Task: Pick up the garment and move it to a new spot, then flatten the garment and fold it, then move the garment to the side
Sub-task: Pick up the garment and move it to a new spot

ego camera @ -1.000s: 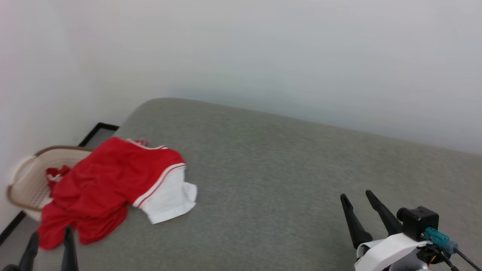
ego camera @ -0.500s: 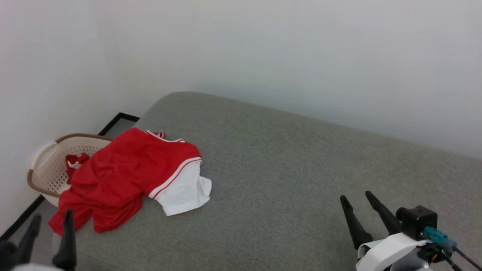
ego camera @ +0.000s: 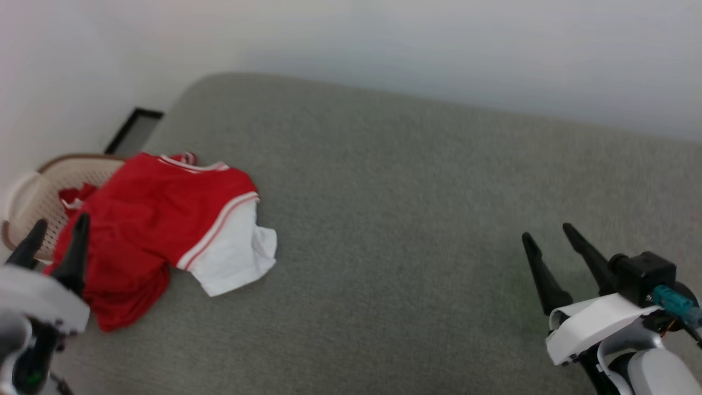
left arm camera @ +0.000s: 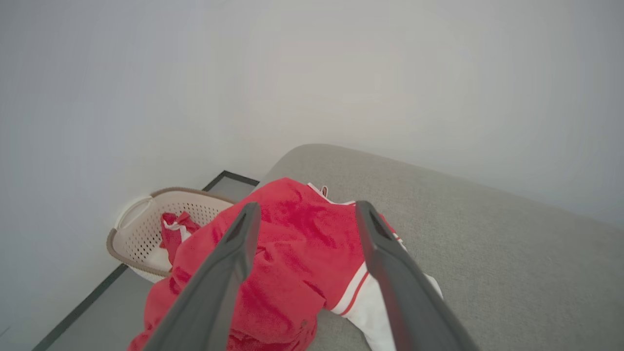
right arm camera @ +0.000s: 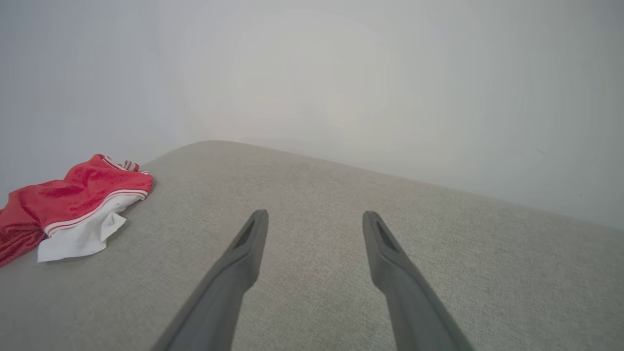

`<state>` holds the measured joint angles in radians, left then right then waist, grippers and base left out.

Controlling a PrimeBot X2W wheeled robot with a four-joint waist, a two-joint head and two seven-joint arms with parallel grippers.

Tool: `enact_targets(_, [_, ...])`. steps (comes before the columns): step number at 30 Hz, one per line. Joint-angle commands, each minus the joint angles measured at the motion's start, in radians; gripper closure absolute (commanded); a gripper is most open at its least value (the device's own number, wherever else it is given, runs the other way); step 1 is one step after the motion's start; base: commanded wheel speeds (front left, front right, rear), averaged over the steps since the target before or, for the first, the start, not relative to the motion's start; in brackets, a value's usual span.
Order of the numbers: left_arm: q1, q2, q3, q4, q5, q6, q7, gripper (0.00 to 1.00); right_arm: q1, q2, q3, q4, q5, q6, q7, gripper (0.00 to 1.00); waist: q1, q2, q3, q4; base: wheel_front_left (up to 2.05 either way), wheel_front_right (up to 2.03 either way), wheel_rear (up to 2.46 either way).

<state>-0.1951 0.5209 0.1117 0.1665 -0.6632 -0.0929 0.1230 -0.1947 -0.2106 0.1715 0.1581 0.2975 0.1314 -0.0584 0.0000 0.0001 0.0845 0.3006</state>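
Head view: one garment [ego camera: 148,219], one basket [ego camera: 27,189], left end effector [ego camera: 60,224] and right end effector [ego camera: 547,231] both wide open, empty.

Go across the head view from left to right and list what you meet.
beige perforated basket → garment, lying crumpled on the grey surface's left edge → right gripper, open. The left gripper overlaps the basket and the garment, so it is left out.

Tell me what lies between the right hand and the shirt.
Only bare grey cushion: in the head view, the stretch from the right hand to the shirt holds no object.
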Motion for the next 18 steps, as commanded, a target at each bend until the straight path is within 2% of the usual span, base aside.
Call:
enact_targets(1, [-0.033, 0.002, -0.008, 0.023, -0.013, -0.006, 0.012, 0.0, -0.011, -0.004, -0.004, -0.008, -0.005, -0.001, 0.006, 0.0, 0.0, -0.0001, 0.093, -0.04, 0.0, 0.0, 0.0])
enact_targets(10, [-0.311, 0.045, -0.077, 0.318, -0.083, -0.03, 0.152, 0.0, -0.048, -0.025, -0.03, -0.1, -0.034, -0.001, 0.057, 0.0, 0.0, -0.0001, 0.23, -0.068, 0.0, 0.0, 0.0])
enact_targets(18, [-0.499, 0.055, -0.143, 0.571, -0.105, -0.035, 0.262, 0.0, -0.059, -0.037, -0.062, -0.175, -0.049, -0.001, 0.094, 0.0, 0.0, -0.0001, 0.318, -0.093, 0.0, 0.0, 0.0])
